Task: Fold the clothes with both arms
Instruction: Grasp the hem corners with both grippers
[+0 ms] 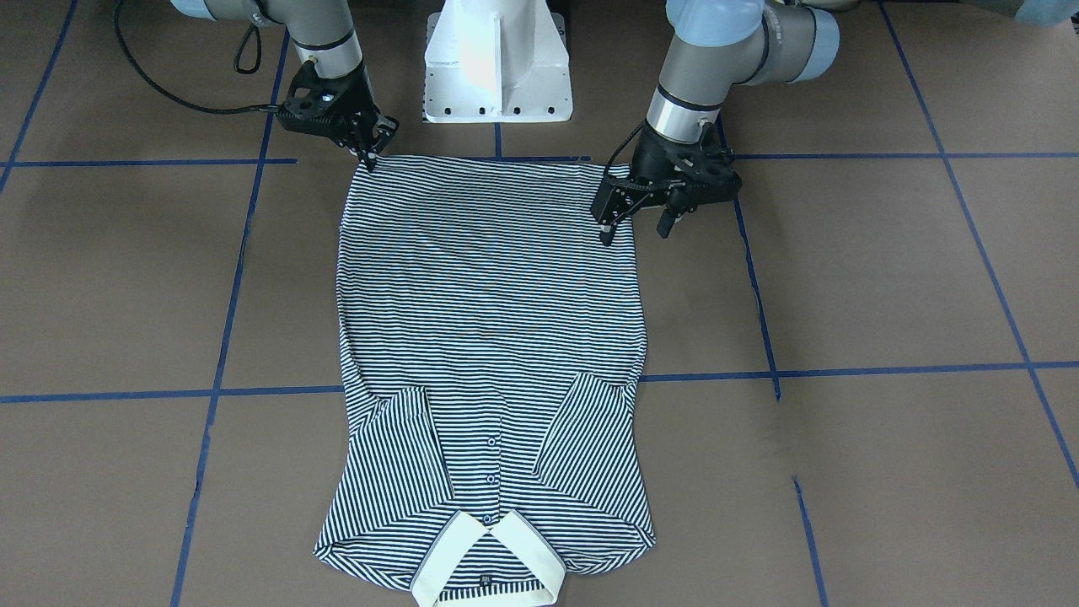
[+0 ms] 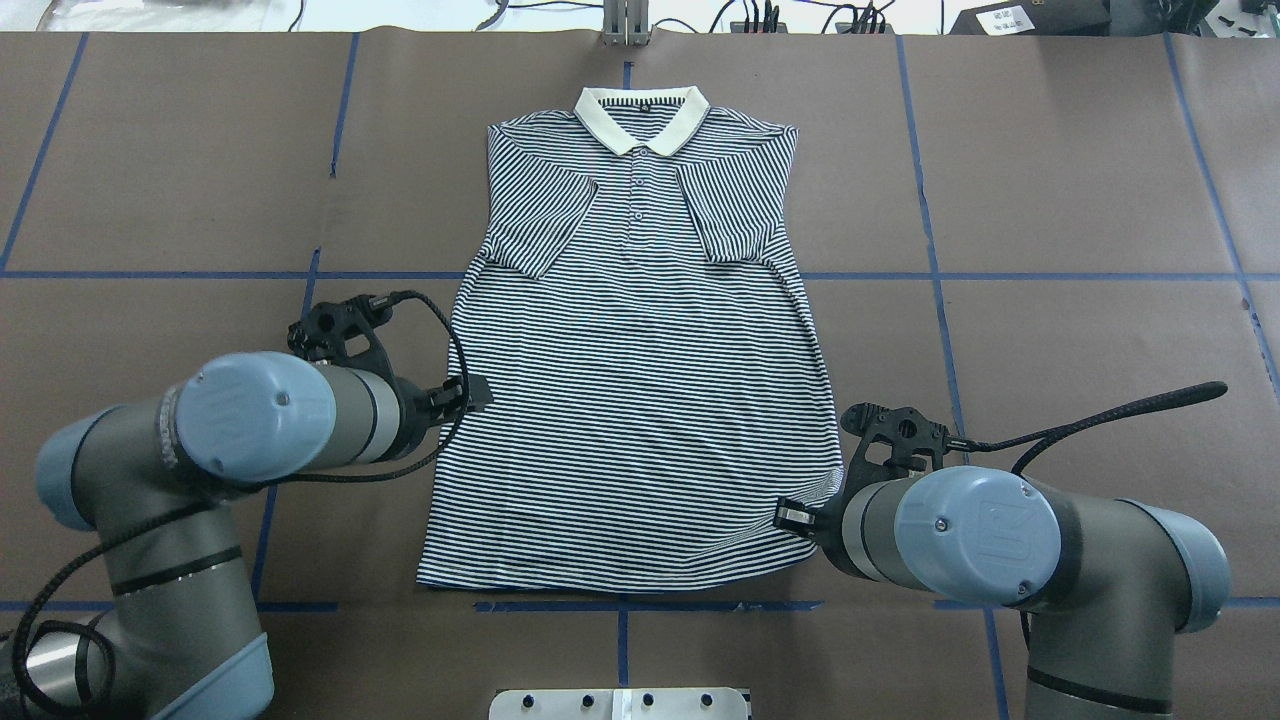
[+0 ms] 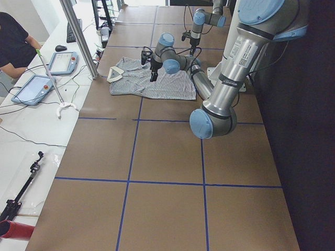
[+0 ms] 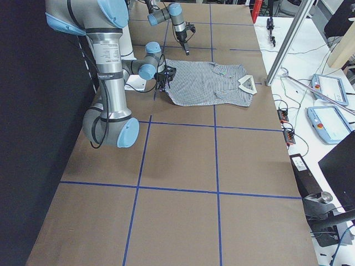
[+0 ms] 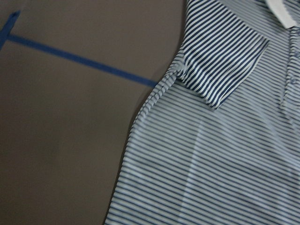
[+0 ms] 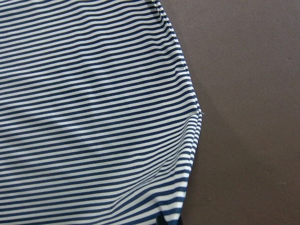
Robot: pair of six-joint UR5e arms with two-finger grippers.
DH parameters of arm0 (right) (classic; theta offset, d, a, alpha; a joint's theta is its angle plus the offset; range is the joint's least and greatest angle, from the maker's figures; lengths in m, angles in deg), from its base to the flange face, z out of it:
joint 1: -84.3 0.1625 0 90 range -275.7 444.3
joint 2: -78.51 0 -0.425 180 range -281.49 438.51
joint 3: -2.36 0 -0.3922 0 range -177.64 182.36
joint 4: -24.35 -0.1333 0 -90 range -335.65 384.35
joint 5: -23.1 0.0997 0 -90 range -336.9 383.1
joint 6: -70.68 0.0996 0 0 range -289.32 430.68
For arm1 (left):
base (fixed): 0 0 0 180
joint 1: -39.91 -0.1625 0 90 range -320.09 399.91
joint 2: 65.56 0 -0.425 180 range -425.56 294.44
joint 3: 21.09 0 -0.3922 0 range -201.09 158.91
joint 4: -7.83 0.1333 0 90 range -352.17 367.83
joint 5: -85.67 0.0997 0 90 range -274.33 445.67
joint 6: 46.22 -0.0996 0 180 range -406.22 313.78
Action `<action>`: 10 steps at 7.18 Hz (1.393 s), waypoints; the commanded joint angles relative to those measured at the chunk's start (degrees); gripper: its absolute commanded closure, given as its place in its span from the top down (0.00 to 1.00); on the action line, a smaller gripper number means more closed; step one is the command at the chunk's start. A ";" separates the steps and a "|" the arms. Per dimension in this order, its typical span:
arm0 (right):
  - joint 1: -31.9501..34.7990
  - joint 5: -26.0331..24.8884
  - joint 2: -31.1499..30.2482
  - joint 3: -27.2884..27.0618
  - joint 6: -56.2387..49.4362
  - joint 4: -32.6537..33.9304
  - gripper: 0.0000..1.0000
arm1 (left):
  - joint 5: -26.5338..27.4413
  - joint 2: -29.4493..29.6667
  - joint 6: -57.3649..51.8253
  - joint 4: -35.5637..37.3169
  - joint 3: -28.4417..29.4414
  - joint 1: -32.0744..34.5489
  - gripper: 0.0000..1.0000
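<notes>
Lying flat and face up on the brown table (image 1: pixel 885 270), the striped polo shirt (image 1: pixel 489 320) shows in the front-facing view with its cream collar (image 1: pixel 489 556) at the bottom and its hem up by the white pedestal (image 1: pixel 497 67). The left gripper (image 1: pixel 635 232), on this view's right, has its jaws spread. One finger hovers above the shirt's side edge just below the hem corner, and the other is over bare table. The right gripper (image 1: pixel 369 158) points its tip at the opposite hem corner. Its fingers are closed and nip the cloth.

From overhead, the polo shirt (image 2: pixel 640 400) sits mid-table with the collar (image 2: pixel 640 115) away from the robot and both sleeves (image 2: pixel 535 225) folded in over the chest. The left gripper (image 2: pixel 478 395) hovers above the side edge partway up, and the right gripper (image 2: pixel 792 515) meets the other edge close to the hem.

In the left side view the polo shirt (image 3: pixel 152 86) is far off, with the left gripper (image 3: pixel 153 74) at its near edge. An operator (image 3: pixel 13 42) sits at the upper left.

The right side view shows the right gripper (image 4: pixel 163 80) at the hem end of the polo shirt (image 4: pixel 211 83) — too small to read the jaws.

The left wrist view shows a folded sleeve (image 5: pixel 220 65) on the striped body beside a blue tape line (image 5: pixel 79 61).

The right wrist view shows the polo shirt (image 6: pixel 93 117) with its side edge lying against bare table (image 6: pixel 248 117).
</notes>
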 commanded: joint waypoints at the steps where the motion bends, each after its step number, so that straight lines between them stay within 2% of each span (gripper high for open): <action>1: 0.52 0.10 0.31 -0.59 -0.81 -0.02 0.00 | 4.67 -1.23 9.57 6.17 -0.53 -8.56 1.00; 9: 0.96 0.01 0.40 -0.86 -0.81 -0.02 0.00 | 4.59 -1.32 11.63 8.65 -0.62 -11.67 0.98; 10: 0.96 0.01 0.40 -0.86 -0.81 -0.02 0.00 | 4.59 -1.23 11.72 8.65 -0.62 -12.02 0.93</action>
